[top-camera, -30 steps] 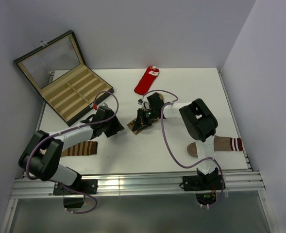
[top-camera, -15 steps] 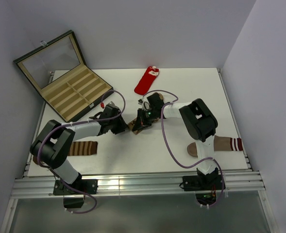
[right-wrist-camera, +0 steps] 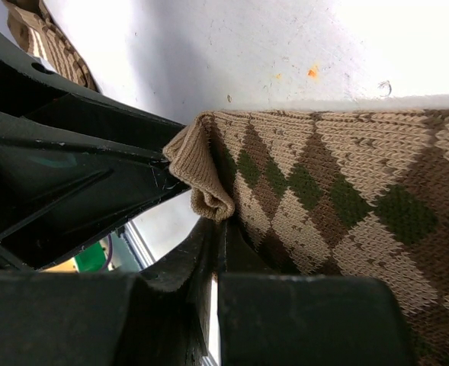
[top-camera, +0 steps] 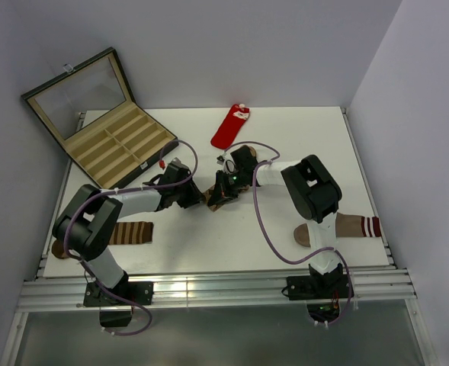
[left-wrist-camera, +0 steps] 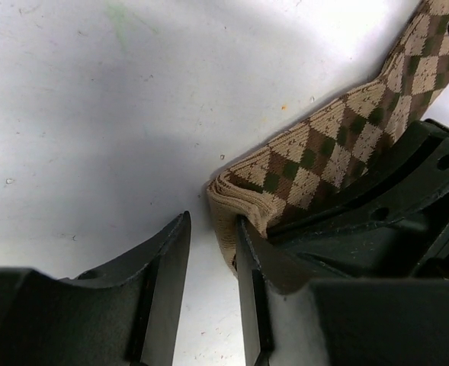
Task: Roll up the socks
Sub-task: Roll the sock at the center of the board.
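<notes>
Pale lilac walls (top-camera: 247,46) close in a white, smooth counter (top-camera: 285,145). On its far left corner stands an open dark case (top-camera: 136,169) with a glass lid and tan compartments.

Both arms bend at the elbow and reach low toward the middle of the counter. The left arm (top-camera: 94,221) comes in from the left and the right arm (top-camera: 312,187) from the right, so the two claws nearly meet.

Between them lies the argyle sock (top-camera: 213,200), a knit of tan and dark brown diamonds with its ribbed tan edge folded into a small curl. The red sock (top-camera: 230,128) with its white cuff lies flat near the far edge, well apart. A brown-and-cream striped sock (top-camera: 129,232) lies near the left arm, and a brown sock (top-camera: 346,226) lies at the near right.

The right claw (right-wrist-camera: 215,229) has its jaws pressed together on the folded edge. The left claw (left-wrist-camera: 209,229) stands with a narrow gap, the sock's folded tan edge between its jaws, and one finger (left-wrist-camera: 247,274) touches the curl.
</notes>
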Controlling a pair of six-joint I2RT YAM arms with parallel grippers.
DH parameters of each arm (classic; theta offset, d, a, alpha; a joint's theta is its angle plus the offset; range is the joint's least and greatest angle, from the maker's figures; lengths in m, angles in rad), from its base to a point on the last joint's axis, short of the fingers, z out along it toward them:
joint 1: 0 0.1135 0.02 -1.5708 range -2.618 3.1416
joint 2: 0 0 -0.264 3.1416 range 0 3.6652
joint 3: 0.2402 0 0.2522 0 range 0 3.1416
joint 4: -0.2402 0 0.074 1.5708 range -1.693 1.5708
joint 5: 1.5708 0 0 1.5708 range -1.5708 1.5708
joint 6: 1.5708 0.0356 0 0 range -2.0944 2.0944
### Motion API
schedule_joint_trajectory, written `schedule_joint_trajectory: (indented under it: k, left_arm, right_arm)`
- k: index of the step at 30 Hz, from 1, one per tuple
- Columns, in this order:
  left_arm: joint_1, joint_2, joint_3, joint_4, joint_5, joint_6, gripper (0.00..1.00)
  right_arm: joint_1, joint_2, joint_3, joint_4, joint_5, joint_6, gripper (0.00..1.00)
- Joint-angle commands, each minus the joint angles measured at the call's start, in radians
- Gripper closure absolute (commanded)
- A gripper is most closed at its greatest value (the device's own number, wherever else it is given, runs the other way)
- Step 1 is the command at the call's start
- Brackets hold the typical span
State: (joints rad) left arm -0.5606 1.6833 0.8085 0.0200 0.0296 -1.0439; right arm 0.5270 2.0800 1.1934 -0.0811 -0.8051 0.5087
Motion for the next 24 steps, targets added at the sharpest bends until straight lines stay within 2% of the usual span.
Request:
schedule_joint_trajectory:
  k: [1,5,11,20,24]
  left_arm:
    - [-0.005,0.023,0.0,-0.029,-0.025,-0.008,0.62]
    - [-0.005,0.021,-0.005,0.0,-0.054,-0.01,0.59]
    - [-0.005,0.041,0.004,-0.006,-0.053,-0.016,0.58]
    - [-0.004,0.101,0.009,-0.086,-0.083,-0.064,0.67]
    - [-0.005,0.119,0.006,-0.101,-0.085,-0.082,0.7]
  right_arm:
    - [-0.004,0.04,0.009,-0.02,0.055,-0.018,0.99]
    - [-0.004,0.041,0.011,-0.016,0.06,-0.013,0.99]
    - [-0.004,0.04,0.011,-0.02,0.07,-0.01,0.97]
    - [-0.001,0.006,-0.005,-0.019,0.112,-0.003,0.9]
    - [0.002,-0.031,-0.02,-0.026,0.136,-0.009,0.81]
